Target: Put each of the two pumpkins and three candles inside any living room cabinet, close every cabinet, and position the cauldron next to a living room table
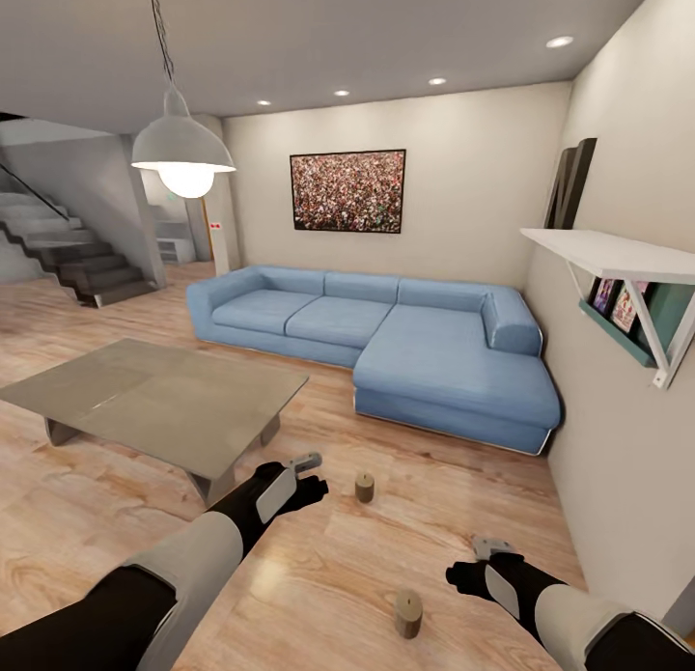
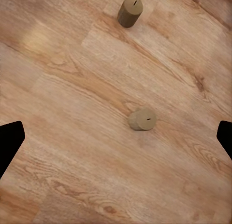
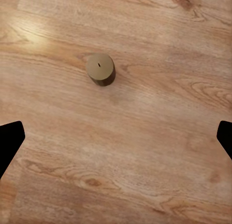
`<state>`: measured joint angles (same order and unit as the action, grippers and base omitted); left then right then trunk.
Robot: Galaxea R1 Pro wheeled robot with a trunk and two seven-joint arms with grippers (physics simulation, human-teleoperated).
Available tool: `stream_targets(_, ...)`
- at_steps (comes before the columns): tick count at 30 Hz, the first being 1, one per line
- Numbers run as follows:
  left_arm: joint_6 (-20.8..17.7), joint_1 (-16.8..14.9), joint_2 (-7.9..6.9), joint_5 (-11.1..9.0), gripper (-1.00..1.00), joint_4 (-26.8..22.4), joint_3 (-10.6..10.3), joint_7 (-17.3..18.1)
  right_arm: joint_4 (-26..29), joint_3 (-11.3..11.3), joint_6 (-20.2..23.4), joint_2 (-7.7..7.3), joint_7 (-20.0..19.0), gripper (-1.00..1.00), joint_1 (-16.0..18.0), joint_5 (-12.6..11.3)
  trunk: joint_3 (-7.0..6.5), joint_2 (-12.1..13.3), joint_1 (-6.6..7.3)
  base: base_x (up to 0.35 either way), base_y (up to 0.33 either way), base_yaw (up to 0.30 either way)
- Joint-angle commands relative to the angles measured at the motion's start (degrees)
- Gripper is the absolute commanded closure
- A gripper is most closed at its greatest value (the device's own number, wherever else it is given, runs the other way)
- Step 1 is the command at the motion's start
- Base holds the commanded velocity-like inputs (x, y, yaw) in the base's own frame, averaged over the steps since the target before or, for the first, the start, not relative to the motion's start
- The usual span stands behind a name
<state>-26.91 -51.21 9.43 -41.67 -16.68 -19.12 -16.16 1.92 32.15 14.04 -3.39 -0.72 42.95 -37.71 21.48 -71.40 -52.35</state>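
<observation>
- Both claws hung wide open and empty above the wooden floor point(image 1: 405, 517): the left claw point(image 1: 307, 461) beside the far candle point(image 1: 364, 487), the right claw point(image 1: 487, 547) near the near candle point(image 1: 408, 614), probably to pick them up.
- The coffee table point(image 1: 164, 401) stood left and the blue sofa point(image 1: 405, 352) beyond; nothing blocked either candle.

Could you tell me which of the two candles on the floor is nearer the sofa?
The farther candle, beside the left hand, is nearer the sofa; the other candle stands closer to the robot.
</observation>
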Motion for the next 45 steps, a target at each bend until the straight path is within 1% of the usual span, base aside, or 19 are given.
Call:
stream_targets(1,-0.2,0.0,-0.03,-0.6,-1.00,-0.1,-0.5,-0.5,0.1,0.5,0.2,-0.04,-0.1,-1.00,0.0,-0.3,0.07,0.0,0.00,0.004,0.000,0.000)
stream_targets(8,-0.1,0.0,0.04,-0.6,-1.00,-0.1,-1.0,-0.5,0.1,0.5,0.2,-0.04,-0.1,-1.00,0.0,-0.3,0.13,0.0,0.00,0.000,-0.009,0.013)
stream_targets(14,-0.1,0.0,0.06,-0.6,-1.00,-0.1,-1.0,-0.5,0.1,0.5,0.2,0.00,-0.1,-1.00,0.0,-0.3,0.56,0.0,0.00,0.072,-0.214,0.120)
stream_targets(16,-0.1,0.0,0.06,-0.6,-1.00,-0.1,-1.0,-0.5,0.1,0.5,0.3,0.25,0.0,-1.00,0.0,-0.3,0.71,0.0,0.00,0.119,-0.277,0.139)
stream_targets(20,-0.1,0.0,0.06,-0.6,-1.00,-0.2,-1.1,-0.5,0.1,0.5,0.5,1.96,0.6,-1.00,0.0,-0.3,1.02,0.0,0.00,0.055,-0.137,0.145)
stream_targets(24,-0.1,0.0,0.06,-0.6,-1.00,-0.3,-1.1,-0.5,0.2,0.4,0.6,4.37,3.4,-1.00,0.0,-0.2,1.34,0.0,0.00,0.014,-0.034,0.149)
stream_targets(26,-0.1,0.0,0.06,-0.6,-1.00,-0.3,-1.1,-0.5,0.3,1.0,0.7,6.72,5.3,-1.00,0.0,-0.1,1.49,0.0,0.00,0.005,-0.011,0.151)
stream_targets(27,-0.1,0.0,0.05,-0.6,-1.00,-0.3,-1.1,-0.5,0.3,1.3,0.7,7.16,5.6,-1.00,0.0,0.1,1.57,0.0,0.00,0.003,-0.007,0.152)
stream_targets(28,-0.1,0.0,0.02,-0.6,-1.00,-0.3,-1.1,-0.5,0.4,2.2,0.7,7.80,6.0,-1.00,0.0,0.5,1.65,0.0,0.00,0.002,-0.005,0.152)
stream_targets(33,-0.1,0.0,-0.02,-0.6,-1.00,-0.3,-1.1,-0.5,0.5,4.7,0.8,8.77,6.6,-1.00,0.1,2.3,2.05,0.0,0.00,0.001,-0.002,0.154)
stream_targets(39,-0.2,0.0,-0.01,-0.6,-1.00,-0.4,-1.1,-0.4,0.5,5.0,0.7,8.81,6.6,-1.00,0.2,2.6,2.52,0.0,0.00,0.000,0.000,0.156)
stream_targets(45,-0.3,0.0,0.14,-0.7,-1.00,-0.8,-1.1,-0.3,0.5,4.8,0.7,8.76,6.6,-1.00,0.2,2.2,3.00,0.0,0.00,0.000,0.000,0.157)
